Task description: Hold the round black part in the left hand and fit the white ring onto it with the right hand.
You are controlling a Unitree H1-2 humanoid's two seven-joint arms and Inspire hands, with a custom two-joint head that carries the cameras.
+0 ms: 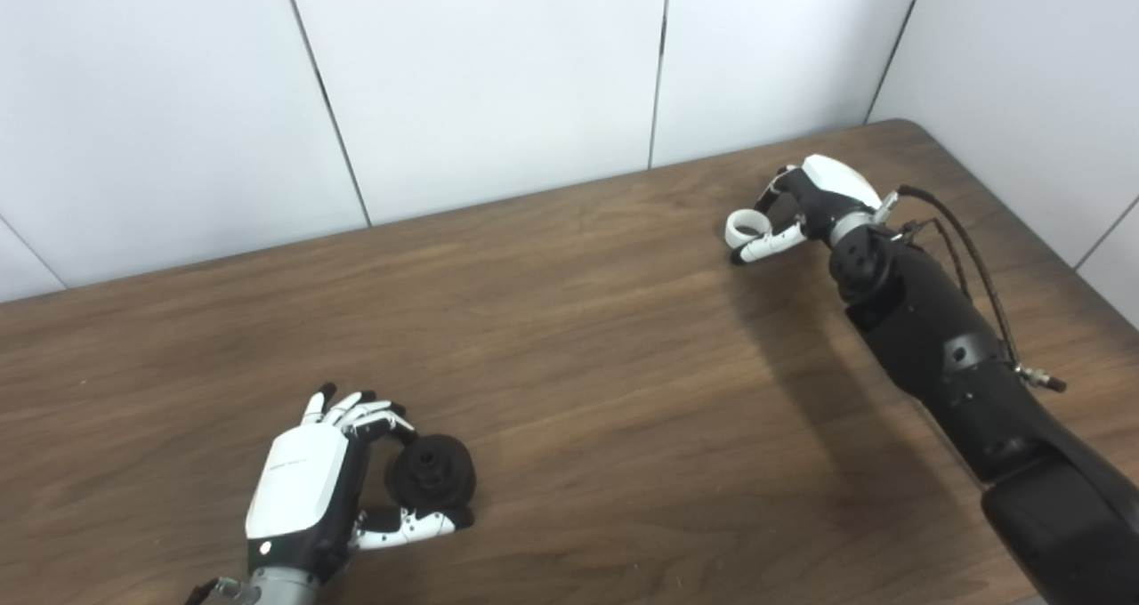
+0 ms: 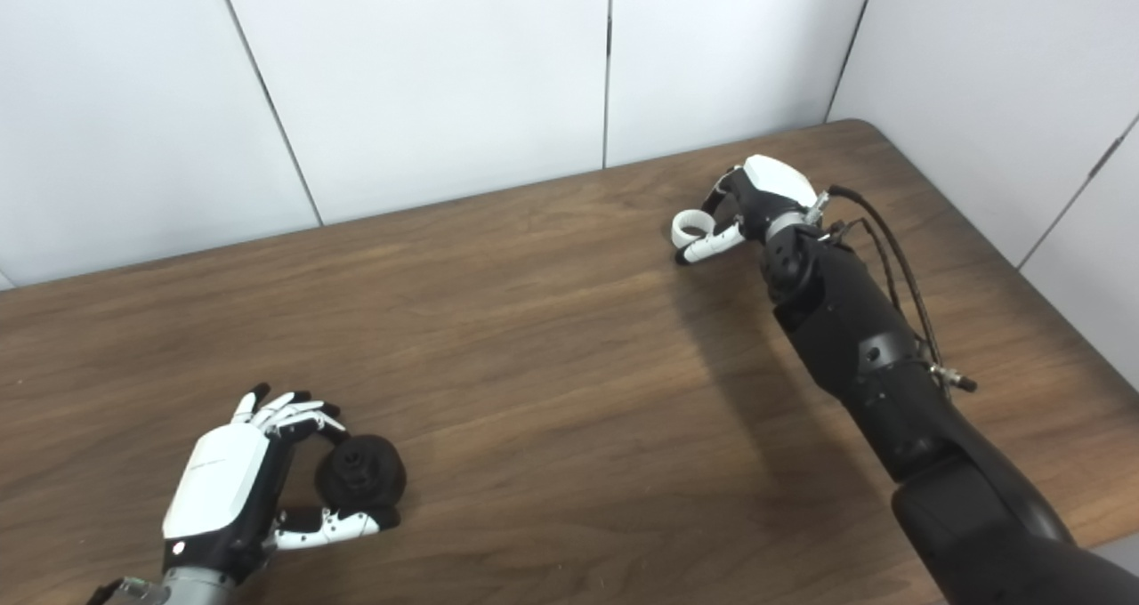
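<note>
Left hand [image 1: 307, 489] gripping one round black part [image 1: 433, 471], right hand [image 1: 805, 200] pinching one white ring [image 1: 746, 227].

You are looking at what is probably a lab or test cell: a bare wood-grain table [image 1: 569, 338] stands in a corner of plain white wall panels [image 1: 480, 71] with dark seams, and nothing homely shows.

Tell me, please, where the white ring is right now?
The white ring is at the far right of the table, near the back corner, between the fingers of the right hand, far from the round black part.
</note>
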